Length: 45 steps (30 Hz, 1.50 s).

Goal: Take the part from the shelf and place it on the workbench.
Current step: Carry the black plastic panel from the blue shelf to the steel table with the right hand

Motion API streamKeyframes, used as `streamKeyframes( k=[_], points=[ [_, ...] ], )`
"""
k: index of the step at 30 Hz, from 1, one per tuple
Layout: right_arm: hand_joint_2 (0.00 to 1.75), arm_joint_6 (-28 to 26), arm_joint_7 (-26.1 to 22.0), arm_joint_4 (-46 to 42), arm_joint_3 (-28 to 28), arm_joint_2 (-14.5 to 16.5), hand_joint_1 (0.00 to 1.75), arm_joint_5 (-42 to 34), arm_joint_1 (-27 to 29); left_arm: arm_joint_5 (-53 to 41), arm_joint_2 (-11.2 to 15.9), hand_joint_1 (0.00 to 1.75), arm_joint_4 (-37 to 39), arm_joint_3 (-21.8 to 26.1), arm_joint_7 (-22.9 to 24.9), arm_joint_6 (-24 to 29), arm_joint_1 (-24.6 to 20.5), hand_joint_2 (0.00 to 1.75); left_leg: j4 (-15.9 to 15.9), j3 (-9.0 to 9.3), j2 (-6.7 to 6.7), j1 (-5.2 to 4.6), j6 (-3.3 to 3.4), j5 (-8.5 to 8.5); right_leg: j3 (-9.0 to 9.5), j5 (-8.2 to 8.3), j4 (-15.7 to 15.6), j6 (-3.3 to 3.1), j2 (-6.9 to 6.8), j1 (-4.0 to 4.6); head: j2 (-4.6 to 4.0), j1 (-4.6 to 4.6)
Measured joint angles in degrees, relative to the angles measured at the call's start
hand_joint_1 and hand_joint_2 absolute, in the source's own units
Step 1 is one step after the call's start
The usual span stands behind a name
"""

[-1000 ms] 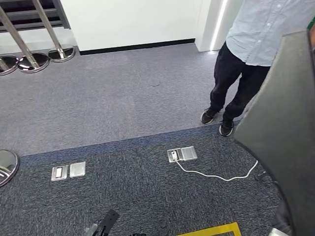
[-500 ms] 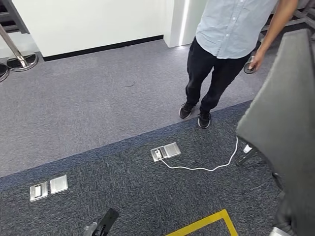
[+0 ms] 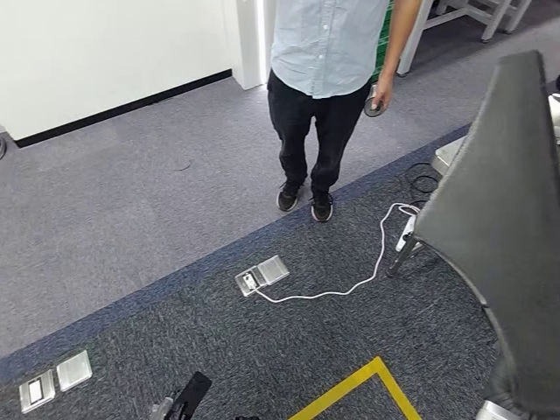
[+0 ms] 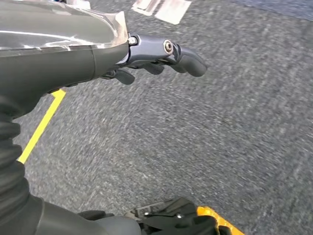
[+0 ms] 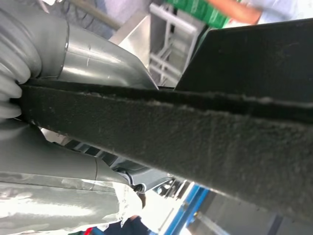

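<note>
**A:** Run along it from the left. What's there, taking the yellow floor line [image 3: 356, 385] as the mark?

**B:** Well to the left of the line is one pair of floor socket plates [image 3: 56, 378]. Nearer the line on that side hangs the left robot hand [image 4: 162, 51], its fingers stretched out loosely and nothing in them. Beyond the line is a second pair of plates [image 3: 262, 274], with one white cable [image 3: 343, 284] running off to the right. Farther beyond stands one person [image 3: 326, 52].

**A:** And the part?

**B:** There's one, a big dark felt-like panel [image 3: 508, 227], up off the carpet to the right of the line. It lies right across the right robot hand [image 5: 96, 63], touching it, with its long axis running up and away from that hand. I judge that hand is carrying it, though the panel hides the fingers.

**A:** So the right arm has the job?

**B:** Yes, the left is well apart from it. The shelf step looks done. I can't pick out the desk with certainty, so which way the panel must travel I cannot tell.
</note>
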Motion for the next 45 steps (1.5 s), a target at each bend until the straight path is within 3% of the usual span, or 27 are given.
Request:
streamKeyframes(
  k=[1, 3, 5, 7, 8, 10, 12, 14, 15, 17, 18, 19, 21, 23, 25, 27, 28, 29, 30, 32, 34, 36, 38, 40, 42, 44, 45],
  points=[
    [1.75, 0.0, 0.0, 0.0, 0.0, 0.0, 1.75, 0.0, 0.0, 0.0, 0.0, 0.00, 0.0, 0.0, 0.0, -0.1, 0.0, 1.75, -2.7, 0.74, -0.33, -0.02, 0.18, 2.35, 0.30, -0.18, 0.0, 0.05, 0.87, 0.00, 0.00, 0.01],
    [1.75, 0.0, 0.0, 0.0, 0.0, 0.0, 1.75, -0.1, 0.1, 0.0, 0.0, 0.00, 0.0, 0.0, 0.0, -0.2, 0.0, 1.75, -10.1, 3.50, -2.32, 0.09, 0.56, 6.77, 0.82, -0.65, 0.2, 0.34, 2.46, 0.00, 0.00, 0.04],
    [1.75, 0.0, 0.0, 0.0, 0.0, 0.0, 1.75, -0.1, 0.2, 0.0, 0.1, 0.00, 0.0, 0.0, 0.0, -0.3, 0.1, 1.75, -14.1, 5.26, -4.10, 0.12, 0.74, 7.73, 0.72, -0.95, 0.5, 0.83, 3.70, -0.15, 0.00, 0.09],
    [1.75, 0.0, 0.0, -0.1, 0.0, 0.0, 1.75, -0.1, 0.5, 0.0, 0.1, 0.00, 0.0, 0.0, 0.0, -0.3, 0.0, 1.75, -14.9, 5.66, -3.87, 0.02, 0.99, 7.25, 0.40, -1.01, 0.4, 1.48, 4.71, -0.42, 0.00, 0.07],
    [1.75, 0.0, 0.0, -0.1, 0.0, 0.0, 1.75, -0.2, 0.7, 0.0, 0.1, 0.00, 0.0, 0.0, 0.0, -0.3, -0.1, 1.75, -15.1, 5.79, -3.43, 0.08, 1.21, 7.28, 0.34, -1.22, 0.6, 1.82, 4.41, -0.45, 0.00, 0.10],
    [1.75, 0.0, -0.1, -0.2, 0.0, -0.1, 1.75, -0.2, 0.8, 0.4, 0.0, 0.00, 0.0, 0.1, -0.1, -0.3, -0.2, 1.75, -15.6, 6.24, -2.31, 0.35, 1.73, 7.26, -0.68, -2.76, 2.9, 2.56, 1.91, -0.41, 0.00, 0.29],
    [1.75, 0.0, -0.2, -0.3, 0.0, -0.1, 1.75, -0.2, 0.6, 1.0, 0.0, 0.00, 0.0, 0.3, -0.2, -0.5, 0.0, 1.75, -15.7, 6.69, -0.93, 0.39, 2.02, 6.95, -3.92, -5.69, 9.2, 3.27, -1.00, -0.67, 0.00, 0.47],
    [1.75, 0.0, -0.2, -0.3, 0.0, -0.1, 1.75, -0.2, 0.7, 1.2, 0.0, 0.00, 0.0, 0.6, -0.2, -0.6, 0.2, 1.75, -15.7, 7.11, 0.56, 0.41, 2.01, 6.48, -7.37, -7.17, 15.2, 3.82, -1.92, -1.12, 0.00, 0.46],
    [1.75, 0.0, -0.2, -0.3, 0.0, -0.1, 1.75, -0.2, 0.8, 1.2, 0.0, 0.00, 0.0, 0.7, -0.2, -0.6, 0.2, 1.75, -15.7, 7.42, 1.25, 0.43, 1.92, 6.19, -7.87, -6.35, 15.6, 4.01, -2.17, -1.30, 0.00, 0.46],
    [1.75, 0.0, -0.2, -0.3, 0.0, -0.1, 1.75, -0.2, 0.9, 1.0, 0.0, 0.00, 0.0, 0.7, -0.2, -0.7, 0.1, 1.75, -15.7, 8.35, 2.47, 0.52, 1.50, 5.49, -5.62, -2.02, 9.8, 4.15, -3.34, -1.47, 0.00, 0.48],
    [1.75, 0.0, -0.2, -0.2, 0.0, -0.1, 1.75, -0.3, 0.8, 1.0, 0.0, 0.00, 0.0, 0.7, -0.2, -0.7, 0.1, 1.75, -15.7, 8.84, 3.04, 0.46, 1.21, 5.13, -3.95, -0.25, 6.2, 4.11, -4.73, -1.22, 0.00, 0.50],
    [1.75, 0.0, -0.2, -0.2, 0.1, -0.1, 1.75, -0.3, 0.7, 1.0, 0.0, 0.00, 0.0, 0.7, -0.2, -0.7, 0.1, 1.75, -15.8, 9.22, 3.51, 0.35, 0.89, 4.82, -2.66, 0.76, 3.3, 3.83, -5.95, -0.91, 0.00, 0.52],
    [1.75, 0.0, -0.1, -0.2, 0.1, -0.2, 1.75, -0.4, 0.6, 1.0, 0.0, 0.00, 0.0, 0.7, -0.2, -0.7, 0.0, 1.75, -16.0, 9.67, 4.59, 0.03, 0.30, 4.42, -2.04, 0.52, 1.5, 3.10, -7.12, -0.24, 0.00, 0.48],
    [1.75, 0.0, -0.1, -0.2, 0.2, -0.2, 1.75, -0.4, 0.6, 1.0, 0.0, 0.00, 0.0, 0.7, -0.1, -0.7, -0.1, 1.75, -16.3, 10.14, 5.52, 0.05, -0.31, 4.03, -2.15, 0.45, 1.2, 2.26, -5.89, -0.27, 0.00, 0.42],
    [1.75, 0.0, -0.1, -0.3, 0.2, -0.2, 1.75, -0.4, 0.7, 1.0, 0.0, 0.00, 0.0, 0.7, -0.1, -0.7, -0.3, 1.75, -14.4, 9.62, 3.76, 0.27, -0.63, 2.50, -1.87, 0.54, 0.7, 1.40, -4.56, -0.55, 0.00, 0.37],
    [1.75, 0.0, -0.1, -0.3, 0.3, -0.2, 1.75, -0.4, 0.6, 1.0, 0.0, 0.00, 0.0, 0.7, -0.1, -0.6, -0.1, 1.75, -7.7, 6.34, 1.02, 0.35, -0.64, -0.83, -1.60, 0.47, 0.6, 0.68, -3.18, -0.63, 0.00, 0.23],
    [1.75, 0.0, -0.1, -0.3, 0.4, -0.2, 1.75, -0.4, 0.5, 1.0, 0.0, 0.00, 0.0, 0.7, -0.1, -0.6, 0.0, 1.75, -3.5, 4.09, 0.44, 0.29, -0.63, -2.34, -1.50, 0.37, 0.6, 0.46, -2.37, -0.57, 0.00, 0.18],
    [1.75, 0.0, 0.0, -0.3, 0.4, -0.2, 1.75, -0.4, 0.5, 1.0, 0.0, 0.00, 0.0, 0.7, -0.1, -0.6, 0.1, 1.75, -0.5, 2.22, 0.20, 0.22, -0.60, -2.99, -1.35, 0.28, 0.6, 0.32, -1.50, -0.50, 0.00, 0.16],
    [1.75, 0.0, 0.0, -0.3, 0.4, -0.2, 1.75, -0.3, 0.6, 1.0, 0.0, 0.00, 0.0, 0.7, 0.0, -0.6, 0.2, 1.75, 0.6, 1.20, 0.08, 0.15, -0.51, -2.42, -1.14, 0.17, 0.6, 0.28, -0.58, -0.44, 0.00, 0.16],
    [1.75, 0.0, 0.0, -0.2, 0.4, -0.2, 1.75, -0.3, 0.6, 1.0, 0.0, 0.00, 0.0, 0.7, 0.0, -0.6, 0.2, 1.75, -4.0, 2.14, -0.50, 0.09, -0.08, 1.97, -0.55, -0.14, 0.6, 0.36, 1.25, -0.40, 0.00, 0.16],
    [1.75, 0.0, 0.0, -0.2, 0.4, -0.2, 1.75, -0.4, 0.5, 1.0, 0.0, 0.00, 0.0, 0.8, 0.0, -0.6, 0.2, 1.75, -11.1, 4.59, -3.00, 0.25, 0.38, 6.04, -0.22, -0.53, 0.8, 0.70, 2.86, -0.41, 0.00, 0.22],
    [1.75, 0.0, 0.0, -0.1, 0.4, -0.2, 1.75, -0.4, 0.6, 1.0, 0.1, 0.00, 0.0, 0.8, 0.0, -0.7, 0.2, 1.75, -14.3, 5.73, -4.92, 0.25, 0.61, 6.79, -0.51, -0.66, 1.0, 1.31, 4.12, -0.63, 0.00, 0.22],
    [1.75, 0.0, 0.0, -0.1, 0.4, -0.2, 1.75, -0.4, 0.8, 1.0, 0.1, 0.00, 0.0, 0.8, 0.0, -0.7, 0.1, 1.75, -14.9, 6.04, -4.37, 0.16, 0.92, 6.67, -0.74, -0.69, 0.9, 2.08, 4.89, -0.92, 0.00, 0.18],
    [1.75, 0.0, 0.0, -0.2, 0.4, -0.2, 1.75, -0.3, 0.8, 1.0, 0.0, 0.00, 0.0, 0.8, 0.0, -0.6, -0.1, 1.75, -15.5, 6.57, -3.20, 0.37, 1.45, 6.74, -1.22, -1.67, 2.2, 2.91, 2.48, -0.82, 0.00, 0.37],
    [1.75, 0.0, 0.0, -0.2, 0.4, -0.2, 1.75, -0.3, 0.6, 1.0, 0.0, 0.00, 0.0, 0.8, 0.0, -0.7, 0.0, 1.75, -15.8, 7.15, -1.67, 0.51, 1.88, 6.55, -3.80, -4.45, 7.6, 3.68, -1.01, -0.85, 0.00, 0.57],
    [1.75, 0.0, 0.0, -0.1, 0.5, -0.2, 1.75, -0.4, 0.5, 0.9, 0.0, 0.00, 0.0, 0.9, 0.0, -0.6, 0.2, 1.75, -15.8, 7.52, -0.05, 0.53, 2.02, 6.16, -7.63, -6.87, 14.6, 4.23, -2.06, -1.27, 0.00, 0.60],
    [1.75, 0.0, 0.0, -0.1, 0.5, -0.3, 1.75, -0.4, 0.6, 0.9, 0.0, 0.00, 0.0, 0.9, 0.1, -0.6, 0.2, 1.75, -15.8, 7.73, 0.70, 0.54, 1.93, 5.93, -8.65, -6.70, 16.1, 4.44, -2.23, -1.45, 0.00, 0.60]
  ],
)
